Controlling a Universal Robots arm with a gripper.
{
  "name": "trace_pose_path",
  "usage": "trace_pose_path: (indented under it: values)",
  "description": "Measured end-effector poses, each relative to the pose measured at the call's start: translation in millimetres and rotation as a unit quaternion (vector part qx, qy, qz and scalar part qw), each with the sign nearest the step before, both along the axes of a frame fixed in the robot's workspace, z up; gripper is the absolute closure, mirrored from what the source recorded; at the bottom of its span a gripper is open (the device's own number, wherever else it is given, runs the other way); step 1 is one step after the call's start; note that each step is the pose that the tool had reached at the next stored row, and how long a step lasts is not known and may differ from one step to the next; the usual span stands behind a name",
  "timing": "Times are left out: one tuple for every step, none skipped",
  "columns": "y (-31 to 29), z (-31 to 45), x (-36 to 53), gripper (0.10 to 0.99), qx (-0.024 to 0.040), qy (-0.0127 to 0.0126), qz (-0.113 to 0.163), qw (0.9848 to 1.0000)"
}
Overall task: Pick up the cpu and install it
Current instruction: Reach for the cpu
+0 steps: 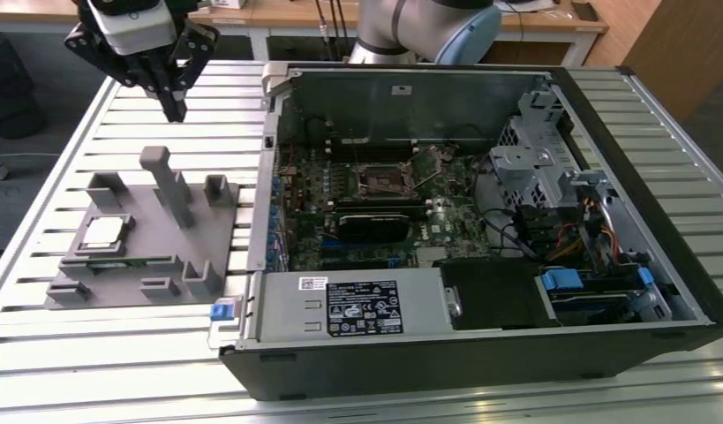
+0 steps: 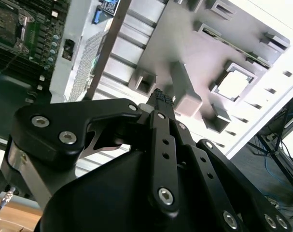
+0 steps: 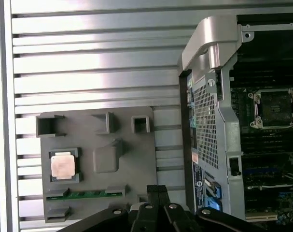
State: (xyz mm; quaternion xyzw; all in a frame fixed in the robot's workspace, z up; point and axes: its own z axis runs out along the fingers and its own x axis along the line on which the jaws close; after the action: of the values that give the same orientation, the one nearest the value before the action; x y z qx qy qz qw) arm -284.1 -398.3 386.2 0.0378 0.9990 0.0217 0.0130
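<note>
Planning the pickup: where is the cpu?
The cpu sits in a pocket of the gray fixture on the exterior view's left, beside the memory stick, outside the computer case.

- Gripper (image 1: 173,113): black fingers, white body.
- Cpu (image 1: 102,232): silver top, tan edge.
- Holder tray (image 1: 125,287): plain matte grey.
- Memory stick (image 3: 83,195): green.
- Table (image 1: 102,371): silver, striped with parallel slats.
- Computer case (image 1: 455,371): black shell, grey metal interior.
- Motherboard (image 1: 449,208): dark green.
- Latch (image 1: 223,311): 1, blue.
</note>
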Motion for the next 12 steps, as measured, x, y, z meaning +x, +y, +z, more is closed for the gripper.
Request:
trace_pose_path:
  values:
    - [0.4, -0.2, -2.9, 0.980, 0.0000, 0.0005, 0.000, 1.0000]
    - [0.8, -0.4, -5.2, 0.980, 0.0000, 0.0017, 0.000, 1.0000]
    - [1.2, -0.6, -7.5, 0.980, 0.0000, 0.0028, 0.000, 1.0000]
    - [1.5, -0.7, -9.9, 0.980, 0.0001, 0.0039, 0.000, 1.0000]
    - [1.7, -0.9, -12.6, 0.980, 0.0001, 0.0048, 0.000, 1.0000]
    - [1.8, -1.1, -16.2, 0.980, 0.0002, 0.0053, 0.000, 1.0000]
    - [1.8, -1.3, -20.1, 0.980, 0.0003, 0.0057, 0.000, 1.0000]
    - [1.8, -1.5, -24.5, 0.980, 0.0003, 0.0058, 0.000, 1.0000]
    - [1.8, -1.7, -29.0, 0.980, 0.0005, 0.0058, 0.000, 1.0000]
    - [1.8, -1.8, -33.4, 0.980, 0.0005, 0.0059, 0.000, 1.0000]
    - [1.8, -1.9, -37.9, 0.980, 0.0006, 0.0061, 0.000, 1.0000]
    - [1.8, -2.0, -42.6, 0.980, 0.0006, 0.0062, 0.000, 1.0000]
